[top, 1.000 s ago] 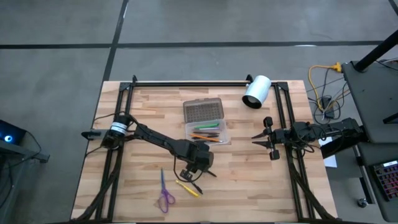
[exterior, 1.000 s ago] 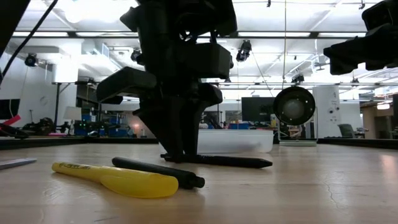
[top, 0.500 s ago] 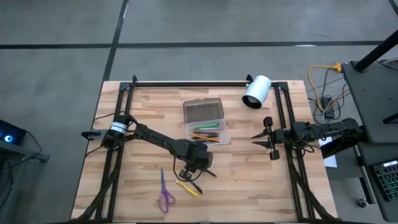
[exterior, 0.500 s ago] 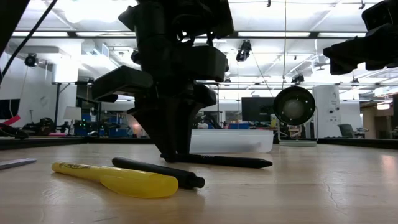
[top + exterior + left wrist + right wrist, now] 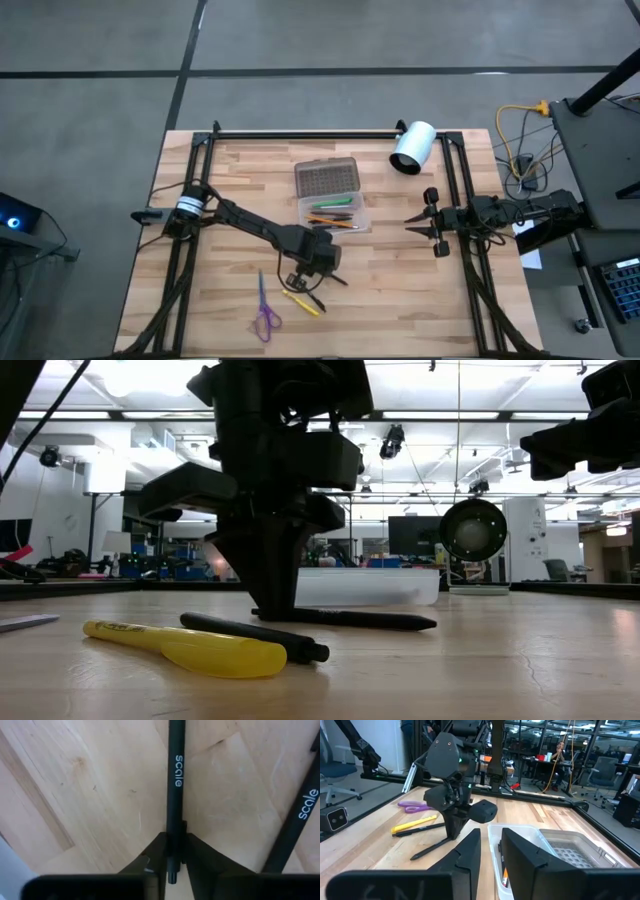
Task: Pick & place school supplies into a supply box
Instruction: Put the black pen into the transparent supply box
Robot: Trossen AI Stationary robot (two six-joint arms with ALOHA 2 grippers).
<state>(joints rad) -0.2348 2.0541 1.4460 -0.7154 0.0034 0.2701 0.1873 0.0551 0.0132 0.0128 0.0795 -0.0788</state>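
My left gripper stands point-down over a black pen marked "scale", near the table's middle, and is shut on it. A second black pen, a yellow highlighter and purple-handled scissors lie flat on the wood nearer the near edge. The clear supply box sits just beyond, holding green and orange pens, with its grey textured lid open on the far side. My right gripper waits slightly open, above the table's right side. My left gripper pinches the black pen close to one end between its two fingers. It comes from above, pointing down, with the fingers across the pen. The pen lies level on the table, its long free part reaching toward the table's right.
A white cylinder lies at the far right corner. Dark frame rails run along the left and right sides and the far edge. Bare wood shows between the box and the near right corner.
My left gripper has edged a little toward the table's left, staying low over the black pen. The pen remains on the table, barely shifted with it.
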